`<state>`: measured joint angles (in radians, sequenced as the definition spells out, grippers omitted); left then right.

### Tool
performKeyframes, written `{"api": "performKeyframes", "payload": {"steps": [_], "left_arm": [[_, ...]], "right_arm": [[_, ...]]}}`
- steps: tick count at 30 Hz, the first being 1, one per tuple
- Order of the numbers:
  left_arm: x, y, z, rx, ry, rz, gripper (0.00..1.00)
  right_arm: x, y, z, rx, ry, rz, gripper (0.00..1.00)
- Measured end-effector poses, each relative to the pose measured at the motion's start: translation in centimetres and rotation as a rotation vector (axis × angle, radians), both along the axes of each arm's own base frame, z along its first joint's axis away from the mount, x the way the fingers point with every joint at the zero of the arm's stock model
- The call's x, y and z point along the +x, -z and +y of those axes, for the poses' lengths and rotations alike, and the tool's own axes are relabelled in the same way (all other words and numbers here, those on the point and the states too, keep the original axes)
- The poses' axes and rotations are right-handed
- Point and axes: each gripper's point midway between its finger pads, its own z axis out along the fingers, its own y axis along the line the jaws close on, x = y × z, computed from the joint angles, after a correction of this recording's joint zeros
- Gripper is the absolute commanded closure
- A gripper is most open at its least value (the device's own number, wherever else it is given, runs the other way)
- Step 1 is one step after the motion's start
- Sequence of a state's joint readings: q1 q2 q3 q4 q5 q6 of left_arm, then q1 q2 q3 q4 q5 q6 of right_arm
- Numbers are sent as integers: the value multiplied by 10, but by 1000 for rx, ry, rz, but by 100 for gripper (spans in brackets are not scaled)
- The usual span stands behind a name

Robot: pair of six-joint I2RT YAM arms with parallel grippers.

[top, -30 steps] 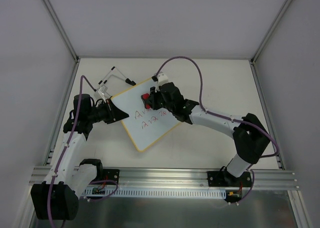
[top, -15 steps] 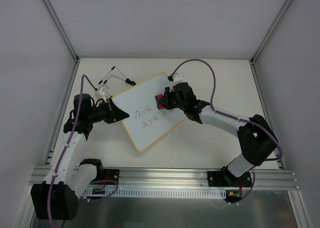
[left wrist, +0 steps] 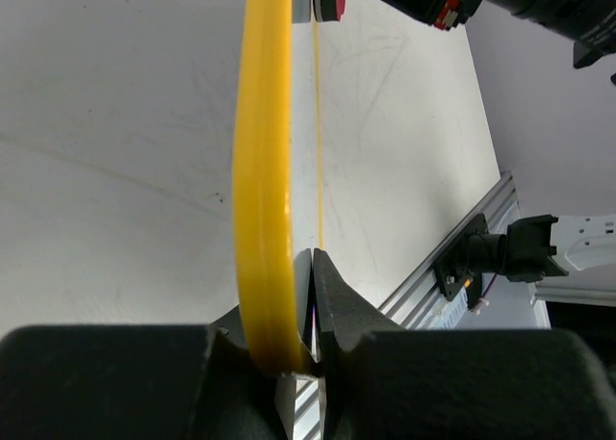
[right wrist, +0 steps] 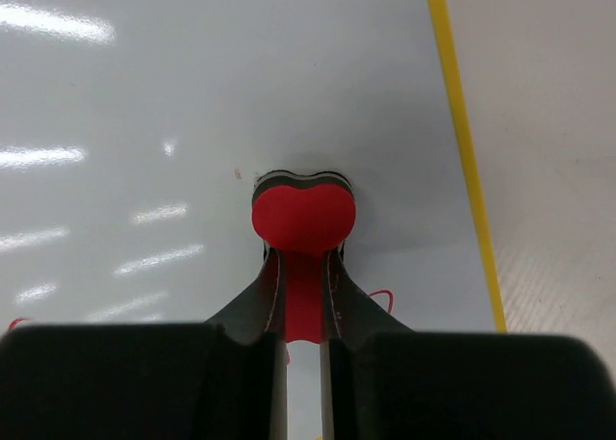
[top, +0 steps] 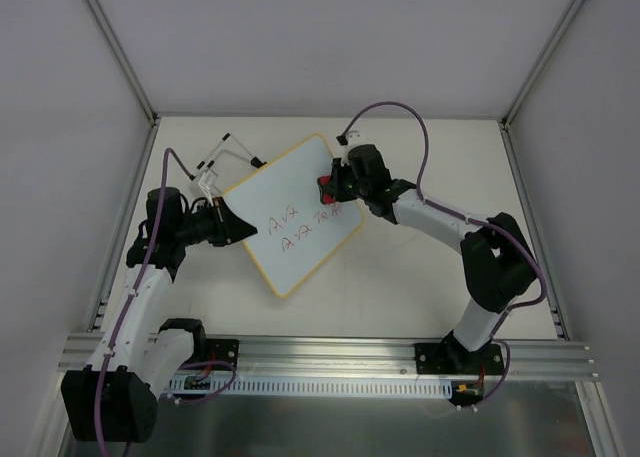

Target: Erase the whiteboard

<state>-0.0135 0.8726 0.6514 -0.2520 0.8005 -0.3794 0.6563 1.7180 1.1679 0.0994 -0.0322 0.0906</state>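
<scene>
The whiteboard [top: 295, 212], white with a tan-yellow frame and two lines of red handwriting, lies tilted at the table's middle. My left gripper [top: 240, 229] is shut on its left edge; the left wrist view shows the yellow frame [left wrist: 265, 170] edge-on, clamped between my fingers. My right gripper [top: 330, 189] is shut on the small red eraser [top: 323, 188], which presses on the board's upper right part. In the right wrist view the eraser [right wrist: 303, 219] sits on the white surface, with red marks beside my fingers and the yellow frame [right wrist: 460, 142] to the right.
A black and white wire stand [top: 225, 157] lies at the back left, just beyond the board's corner. Grey walls enclose the table on three sides. The aluminium rail [top: 330, 357] with both arm bases runs along the near edge.
My right gripper has carried the eraser up and to the right across the board. The board has turned and shifted toward the back. The left gripper stays clamped on its edge.
</scene>
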Motion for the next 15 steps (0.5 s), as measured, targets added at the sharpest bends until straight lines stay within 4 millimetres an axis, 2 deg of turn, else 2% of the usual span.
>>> {"api": "performKeyframes", "payload": {"steps": [9,15], "left_arm": [[-6,8,0,48,42,-19,100],[-8,12,0,60,53,-13,100]], "right_arm": [[15,-12,19,-23,-41,13,100],[21,-30,34,-11,-71,-14,100]]}}
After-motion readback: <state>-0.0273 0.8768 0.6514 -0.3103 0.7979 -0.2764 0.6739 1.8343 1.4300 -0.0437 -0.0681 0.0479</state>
